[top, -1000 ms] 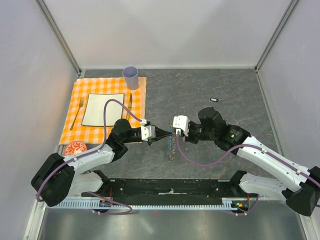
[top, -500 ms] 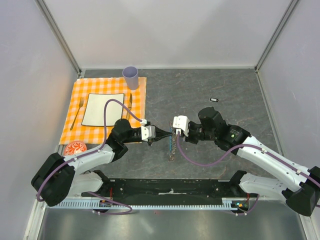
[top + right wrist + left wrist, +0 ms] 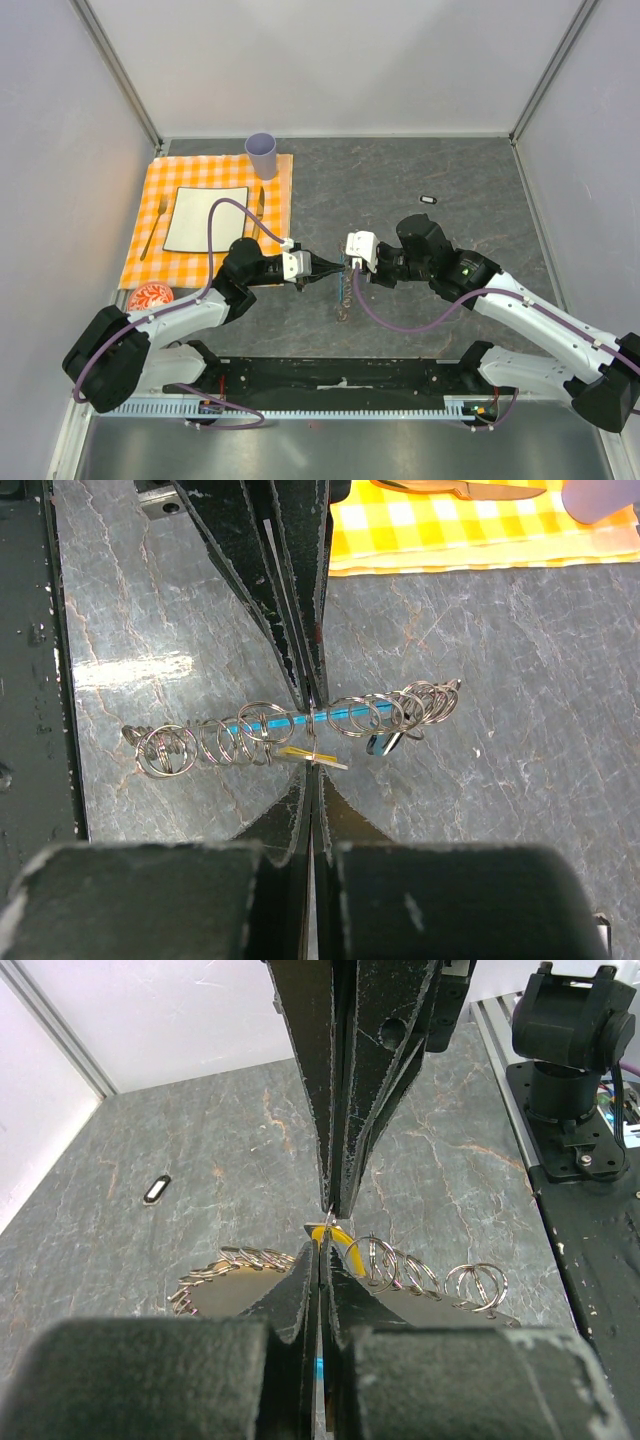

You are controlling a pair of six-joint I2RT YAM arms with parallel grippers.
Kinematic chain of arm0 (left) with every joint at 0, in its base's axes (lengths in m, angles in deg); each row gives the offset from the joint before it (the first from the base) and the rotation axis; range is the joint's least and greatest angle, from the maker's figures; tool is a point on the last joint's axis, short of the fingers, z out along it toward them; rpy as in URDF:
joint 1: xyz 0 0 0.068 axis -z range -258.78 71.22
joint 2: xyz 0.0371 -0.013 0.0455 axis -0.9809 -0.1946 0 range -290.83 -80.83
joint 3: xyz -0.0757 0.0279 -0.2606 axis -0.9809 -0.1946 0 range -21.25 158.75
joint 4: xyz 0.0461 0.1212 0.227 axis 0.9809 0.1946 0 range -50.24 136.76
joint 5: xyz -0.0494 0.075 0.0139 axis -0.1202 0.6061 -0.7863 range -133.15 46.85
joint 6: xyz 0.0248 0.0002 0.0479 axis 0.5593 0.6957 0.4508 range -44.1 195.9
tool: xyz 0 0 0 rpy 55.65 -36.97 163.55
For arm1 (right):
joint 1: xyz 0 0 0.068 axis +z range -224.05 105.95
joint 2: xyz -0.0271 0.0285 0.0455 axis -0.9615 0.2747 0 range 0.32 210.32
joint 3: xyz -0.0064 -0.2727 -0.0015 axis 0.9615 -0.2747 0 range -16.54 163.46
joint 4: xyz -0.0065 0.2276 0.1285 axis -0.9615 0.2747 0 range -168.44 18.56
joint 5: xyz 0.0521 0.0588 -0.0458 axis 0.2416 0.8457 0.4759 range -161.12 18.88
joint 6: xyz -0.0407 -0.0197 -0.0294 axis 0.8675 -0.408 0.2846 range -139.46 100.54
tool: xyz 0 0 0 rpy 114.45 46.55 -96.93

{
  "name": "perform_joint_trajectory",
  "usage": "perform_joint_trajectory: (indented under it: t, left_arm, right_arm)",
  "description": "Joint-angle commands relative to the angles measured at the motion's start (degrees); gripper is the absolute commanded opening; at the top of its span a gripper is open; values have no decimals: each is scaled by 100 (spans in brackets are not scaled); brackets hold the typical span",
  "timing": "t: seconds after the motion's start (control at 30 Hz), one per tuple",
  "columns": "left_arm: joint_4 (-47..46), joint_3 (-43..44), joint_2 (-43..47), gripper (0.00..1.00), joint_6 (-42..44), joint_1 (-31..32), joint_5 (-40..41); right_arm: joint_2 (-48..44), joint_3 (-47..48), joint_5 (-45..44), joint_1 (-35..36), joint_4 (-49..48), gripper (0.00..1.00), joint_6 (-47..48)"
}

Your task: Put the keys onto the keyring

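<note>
Tip to tip: the left gripper (image 3: 320, 1252) is pinched tight on the keyring (image 3: 255, 723), the right gripper (image 3: 314, 778) clamped on the yellow key (image 3: 322, 759) just beside it.

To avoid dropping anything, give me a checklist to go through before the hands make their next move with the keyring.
1. Left hand and right hand shut, tips meeting: ok.
2. Yellow key at the fingertips, beside the keyring: ok.
3. Which hand grips the yellow key: cannot tell.
4. Yellow key threaded onto the keyring: cannot tell.
5. Black key on the keyring: not ok, it lies apart on the table.
</note>
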Motion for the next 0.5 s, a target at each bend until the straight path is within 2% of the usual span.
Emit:
perform_joint_trajectory:
  t: [0.0,0.47]
  left_arm:
    - [-388,105,106,2,134,-13,162]
    - [-388,96,106,2,143,-13,118]
  right_arm:
    - [-44,64,30,-1,-156,0,22]
    - [-44,47,-23,-1,-165,0,4]
